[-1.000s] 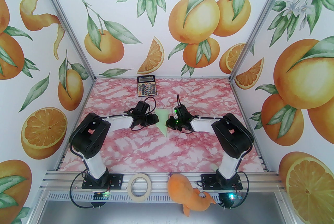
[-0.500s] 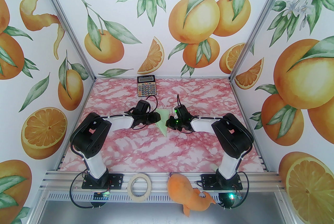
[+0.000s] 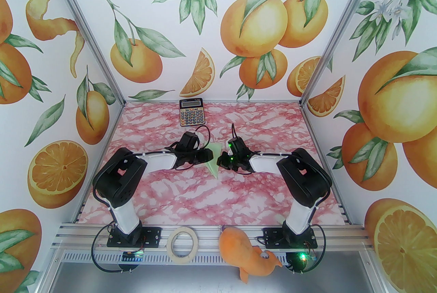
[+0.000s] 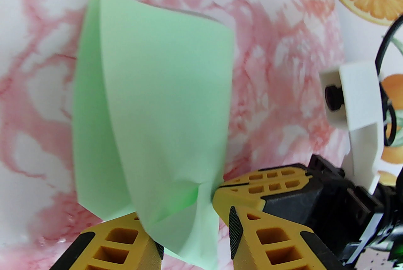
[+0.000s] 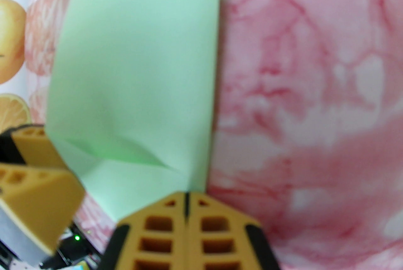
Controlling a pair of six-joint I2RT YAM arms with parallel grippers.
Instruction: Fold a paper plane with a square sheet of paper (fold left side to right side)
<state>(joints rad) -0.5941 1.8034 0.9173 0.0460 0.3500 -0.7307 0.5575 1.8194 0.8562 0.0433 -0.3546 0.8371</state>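
The pale green sheet of paper [image 3: 213,163] lies mid-table, folded to a narrow shape whose point faces the near edge. In the left wrist view a lifted flap of the paper [image 4: 163,98] curves up and runs between my left gripper's [image 4: 193,234] yellow fingers, which stand apart; the flap leans on the left finger [image 4: 126,243]. My left gripper [image 3: 207,154] covers the paper's left side. My right gripper [image 5: 186,199] is shut, its tips pressing the paper's [image 5: 135,73] near right edge onto the table. In the top view my right gripper [image 3: 222,162] sits at the paper's right side.
A black-and-orange calculator [image 3: 191,111] lies at the back of the pink marbled table [image 3: 205,196]. On the front rail sit a roll of beige tape [image 3: 183,244] and an orange plush toy [image 3: 249,255]. Printed walls close in the left, back and right.
My left gripper has moved right over the paper, carrying the flap with it, so less green shows from above. The right arm has stayed still.
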